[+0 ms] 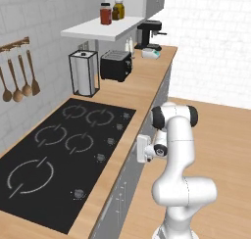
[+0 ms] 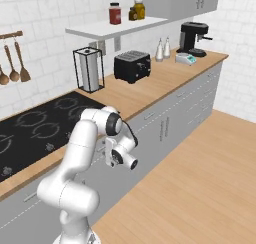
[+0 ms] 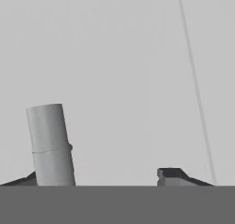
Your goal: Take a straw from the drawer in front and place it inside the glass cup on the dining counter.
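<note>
Arm folded low, wrist bent toward grey drawer (image 3: pixel 114 58) front; pincer (image 3: pixel 117 177) close against it, jaws apart, unclear whether gripping the handle (image 3: pixel 50 142).

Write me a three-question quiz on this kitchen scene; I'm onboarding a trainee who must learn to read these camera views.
1. Which thing stands between the black glass cooktop and the boxy black toaster? A) black coffee machine B) wire-framed paper towel holder C) red jar
2. True or false: the robot's two-finger gripper is raised high above the light-wood counter.
3. In the hand view, are the jaws open or shut?
Key: 1 B. 2 False: it is below the counter's edge, at the pale grey drawer front. 3 Open, with the slim silver bar handle between them, close to one finger.
</note>
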You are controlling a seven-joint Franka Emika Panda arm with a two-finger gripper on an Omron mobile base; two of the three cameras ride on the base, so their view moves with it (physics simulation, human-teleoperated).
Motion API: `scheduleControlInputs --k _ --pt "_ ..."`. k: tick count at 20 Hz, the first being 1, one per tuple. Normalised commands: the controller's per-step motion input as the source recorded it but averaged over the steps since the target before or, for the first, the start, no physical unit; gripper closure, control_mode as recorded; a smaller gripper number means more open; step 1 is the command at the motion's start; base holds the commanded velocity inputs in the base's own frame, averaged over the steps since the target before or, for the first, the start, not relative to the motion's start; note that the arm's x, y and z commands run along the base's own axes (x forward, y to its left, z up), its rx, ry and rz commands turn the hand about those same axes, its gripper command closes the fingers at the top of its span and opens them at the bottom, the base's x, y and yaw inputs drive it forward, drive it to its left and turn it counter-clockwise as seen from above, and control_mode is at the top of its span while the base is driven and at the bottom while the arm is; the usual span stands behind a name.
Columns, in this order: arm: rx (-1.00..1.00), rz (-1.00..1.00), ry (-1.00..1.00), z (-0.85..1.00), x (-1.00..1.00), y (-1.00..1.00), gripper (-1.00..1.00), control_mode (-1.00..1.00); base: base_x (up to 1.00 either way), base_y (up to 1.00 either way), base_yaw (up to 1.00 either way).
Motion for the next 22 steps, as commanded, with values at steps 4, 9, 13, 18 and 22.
scheduleControlInputs --k 4,9,13,18,22 --pt "-0.04 0.0 0.08 -0.14 0.0 0.14 1.0 -1.0 0.0 0.0 0.0" --pt "0.0 0.0 -0.01 -0.06 -0.21 -0.25 1.0 -1.0 0.0 0.0 0.0" --pt "0.05 0.0 -0.01 -0.01 -0.46 -0.62 1.0 -1.0 0.0 0.0 0.0" --pt "0.07 0.0 0.0 0.0 -0.48 -0.69 1.0 -1.0 0.0 0.0 0.0" --pt "0.07 0.0 0.0 0.0 -0.48 -0.73 1.0 -1.0 0.0 0.0 0.0"
